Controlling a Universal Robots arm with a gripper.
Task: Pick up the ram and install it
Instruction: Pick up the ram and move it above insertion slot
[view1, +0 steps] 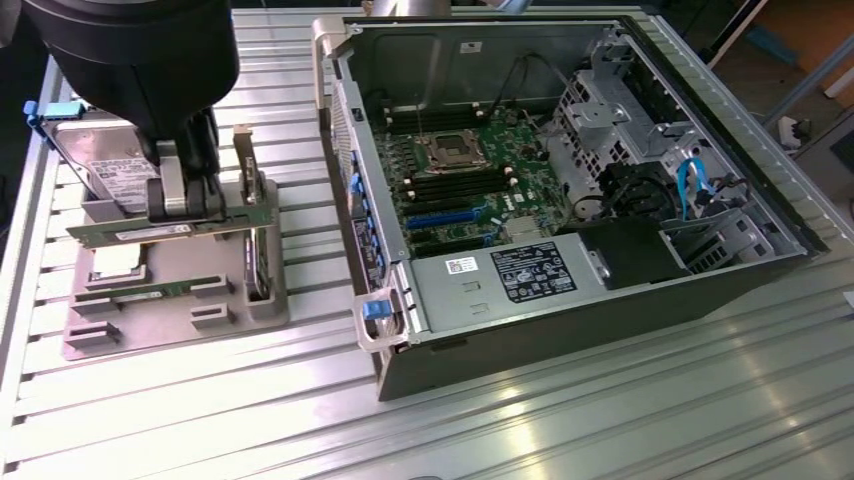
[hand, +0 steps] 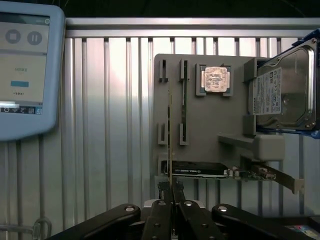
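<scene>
Exterior view high, oblique, wrist view downward, close, tray shared

Tray and case on the table
Tray at the exterior view's left, case at its right; ram over the tray.

- Gripper: jaws closed on the ram, which is seen edge-on against the grey holder.
- Holder carries a second stick in its slots, a silver processor chip, a hard drive and a dark card.
- Holder rests on the ribbed metal table.
- A screen sits nearby.
</scene>
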